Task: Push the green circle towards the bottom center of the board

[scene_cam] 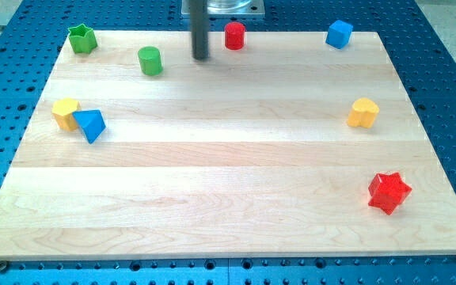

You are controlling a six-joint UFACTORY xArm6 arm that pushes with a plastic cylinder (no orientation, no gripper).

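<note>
Camera view, one frame: my tip (201, 57) stands near the top edge of the wooden surface (228, 198), between the green circle (150, 60) to the view's left and the red cylinder (234, 36) to the view's upper right, touching neither. The arm carries no jaws, only the rod, so it holds nothing.

The green circle sits in the upper left part of the board, far from the bottom center. To push it well, the tip would likely need to come round to the circle's top-left side, then drive down and toward the view's right, keeping contact centred so the block does not roll off sideways. The path looks open; the green star (81, 38), yellow block (66, 113) and blue triangle (91, 125) lie on the left, off that line.

Cut off at the frame's top is the arm above the rod. Exact shapes of the yellow block and the yellow piece (362, 112) at right are hard to make out.
</note>
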